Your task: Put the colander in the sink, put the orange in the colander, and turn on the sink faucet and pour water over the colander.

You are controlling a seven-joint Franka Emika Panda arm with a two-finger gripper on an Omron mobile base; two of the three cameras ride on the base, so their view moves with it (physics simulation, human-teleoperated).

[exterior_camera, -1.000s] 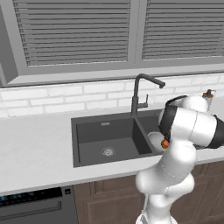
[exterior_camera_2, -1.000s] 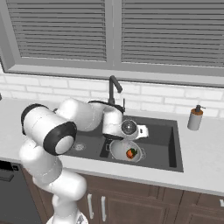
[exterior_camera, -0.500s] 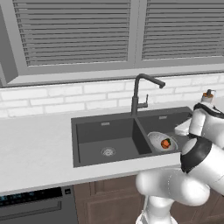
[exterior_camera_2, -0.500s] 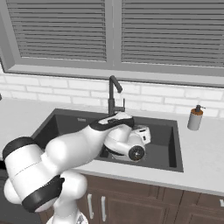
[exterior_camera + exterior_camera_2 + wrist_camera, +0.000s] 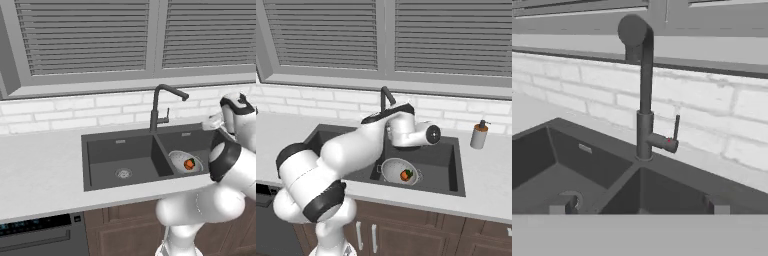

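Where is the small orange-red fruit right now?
The small round orange-red fruit lies inside the pale round colander, which sits in the right basin of the dark grey double sink, right of the tall dark faucet in both base views.

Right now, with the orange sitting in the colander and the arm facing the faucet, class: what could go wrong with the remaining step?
1. The sink faucet has a thin side lever; the open gripper may slip past it or knock it askew.
2. The spout's end looks roughly above the colander, but water may miss the orange.
3. The bulky arm hangs over the sink and could bump the colander.
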